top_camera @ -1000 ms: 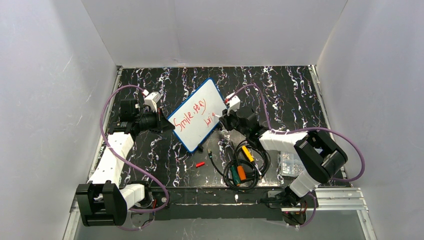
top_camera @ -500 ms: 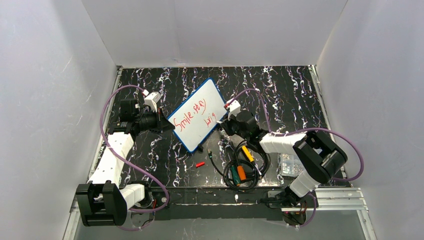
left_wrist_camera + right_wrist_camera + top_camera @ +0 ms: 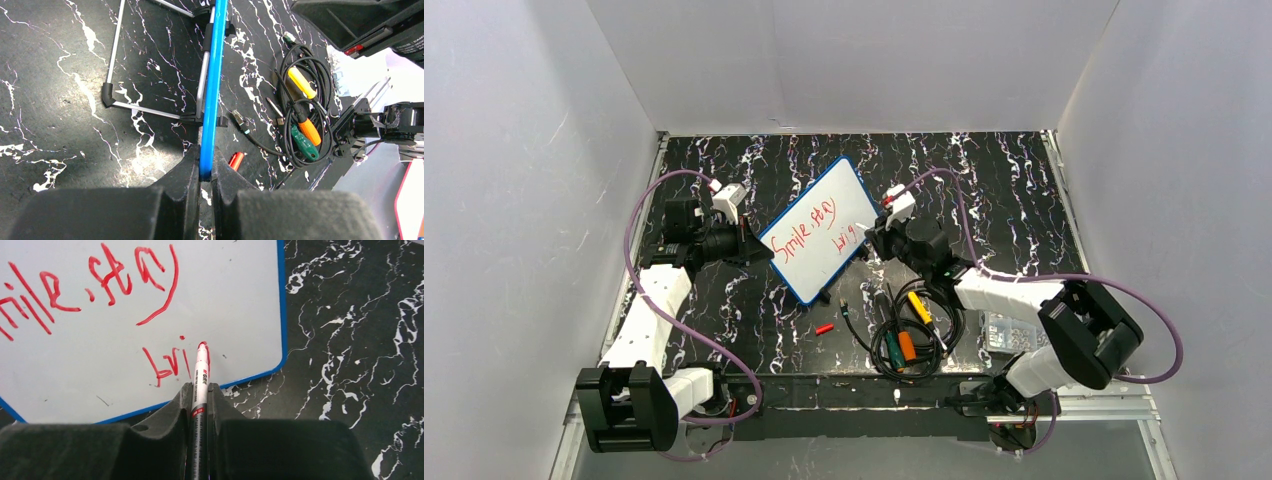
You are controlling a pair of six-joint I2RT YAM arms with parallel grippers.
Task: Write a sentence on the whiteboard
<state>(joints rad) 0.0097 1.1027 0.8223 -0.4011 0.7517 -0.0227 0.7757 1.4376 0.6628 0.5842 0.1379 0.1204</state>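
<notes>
2 arms meet at the whiteboard [image 3: 844, 200], which stands propped mid-way across the bench [image 3: 1004, 190], nearer its far edge. My left fingers [image 3: 187, 180] pinch its blue rim. The sentence [image 3: 115, 270] reads "Smile stay" above "brig" in red. My right fingers [image 3: 182, 405] clamp a marker [image 3: 201, 370], its tip lifted off the board by the "g" of "brig".

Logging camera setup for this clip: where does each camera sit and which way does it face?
Top external: high behind the bases, looking down at the table; left arm and right arm show.
Left wrist: looks along the board, edge-on; left hand clamps it.
Right wrist: faces the board's front; right hand holds the marker.
Shared: top and left wrist both show cables.
</notes>
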